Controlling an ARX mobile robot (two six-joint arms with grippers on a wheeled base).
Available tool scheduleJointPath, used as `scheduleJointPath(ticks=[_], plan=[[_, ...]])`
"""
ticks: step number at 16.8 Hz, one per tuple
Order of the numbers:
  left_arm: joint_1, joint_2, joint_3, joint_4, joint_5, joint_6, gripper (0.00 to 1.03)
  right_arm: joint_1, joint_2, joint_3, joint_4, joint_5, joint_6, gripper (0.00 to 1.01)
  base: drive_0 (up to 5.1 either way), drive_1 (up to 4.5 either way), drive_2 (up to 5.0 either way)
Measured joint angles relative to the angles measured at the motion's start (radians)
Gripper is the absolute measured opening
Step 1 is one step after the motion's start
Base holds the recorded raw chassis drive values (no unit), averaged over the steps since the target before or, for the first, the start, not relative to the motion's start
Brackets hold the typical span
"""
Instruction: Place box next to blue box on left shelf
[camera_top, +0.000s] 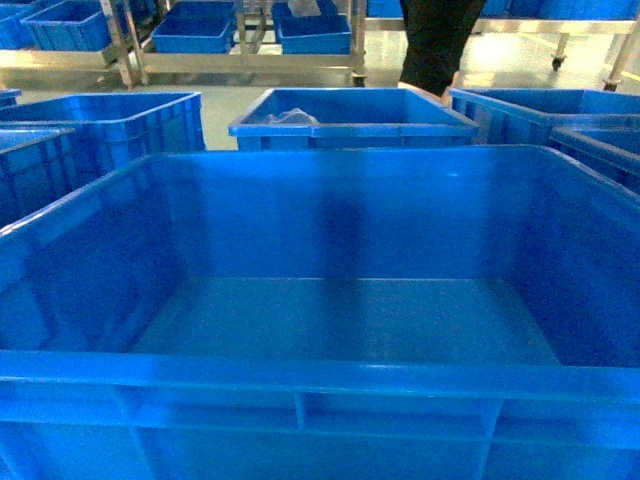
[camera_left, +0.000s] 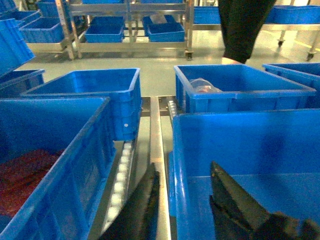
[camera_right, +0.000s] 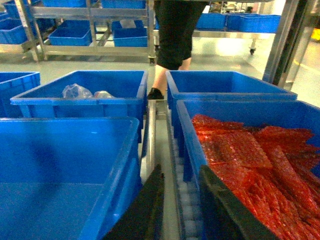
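The box (camera_top: 320, 375) is a large bright-blue crate with nothing inside, and it fills most of the head view. In the left wrist view my left gripper (camera_left: 184, 166) is open and straddles the box's left wall (camera_left: 176, 165), with one finger outside and the other inside. In the right wrist view my right gripper (camera_right: 181, 169) is open beside the box's right wall (camera_right: 125, 165), over the roller gap and holding nothing. Metal shelves (camera_top: 125, 45) with blue boxes (camera_top: 65, 25) stand far back on the left. Neither gripper shows in the head view.
Blue crates stand close on all sides. One on the right holds red packets (camera_right: 250, 150), one on the left holds red contents (camera_left: 30, 172), and one ahead holds clear bags (camera_top: 290, 118). Roller tracks (camera_left: 122, 170) run between the crates. A person's legs (camera_top: 435, 45) stand beyond them.
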Motion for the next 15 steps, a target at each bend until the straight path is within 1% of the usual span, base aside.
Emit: scheduleJointPath(ticks=[1, 2, 3, 7, 13, 14, 15], plan=[[0.039, -0.019, -0.016, 0.001, 0.020, 0.000, 0.19, -0.005, -0.018, -0.017, 0.001, 0.003, 0.000, 0.17, 0.0, 0.00, 0.0], [0.052, -0.043, -0.033, 0.004, 0.020, -0.001, 0.06, 0.002, -0.048, -0.042, 0.000, -0.013, -0.002, 0.04, 0.0, 0.00, 0.0], [0.049, -0.071, -0.060, 0.002, 0.031, -0.001, 0.01, 0.004, -0.074, -0.064, -0.004, -0.014, -0.005, 0.02, 0.0, 0.00, 0.0], [0.046, -0.170, -0.126, -0.032, 0.033, -0.003, 0.01, 0.004, -0.187, -0.134, -0.047, -0.013, -0.005, 0.02, 0.0, 0.00, 0.0], [0.046, -0.295, -0.174, -0.109, 0.033, -0.003, 0.01, 0.004, -0.335, -0.185, -0.147, -0.013, -0.005, 0.02, 0.0, 0.00, 0.0], [0.046, -0.312, -0.192, -0.087, 0.033, -0.003, 0.01, 0.004, -0.351, -0.210, -0.114, -0.013, -0.005, 0.02, 0.0, 0.00, 0.0], [0.046, -0.336, -0.199, -0.115, 0.033, -0.003, 0.01, 0.004, -0.370, -0.211, -0.148, -0.012, -0.006, 0.02, 0.0, 0.00, 0.0]])
